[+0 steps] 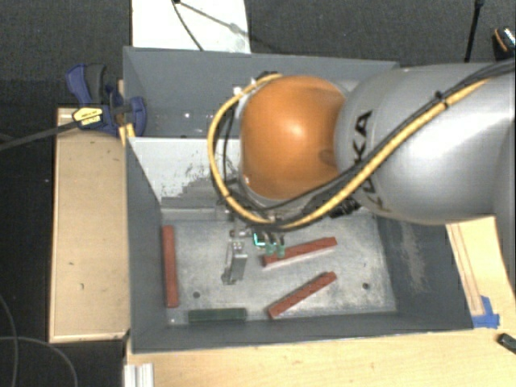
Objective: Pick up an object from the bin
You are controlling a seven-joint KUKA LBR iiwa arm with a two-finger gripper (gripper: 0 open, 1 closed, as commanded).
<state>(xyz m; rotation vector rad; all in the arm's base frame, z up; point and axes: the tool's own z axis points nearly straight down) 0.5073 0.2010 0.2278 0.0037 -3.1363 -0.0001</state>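
Note:
My gripper (235,266) hangs under the orange wrist cover, low over the middle of the bin floor. Just to its right lies a red-brown flat stick (302,250), tilted slightly, and its left end reaches under the gripper's body. A second red-brown stick (301,294) lies diagonally a little nearer the front wall. Whether the gripper touches the first stick is hard to tell.
A third red-brown stick (170,266) lies lengthwise along the left wall. A dark green bar (218,316) rests against the front wall. The arm and its orange cover hide part of the back of the bin floor.

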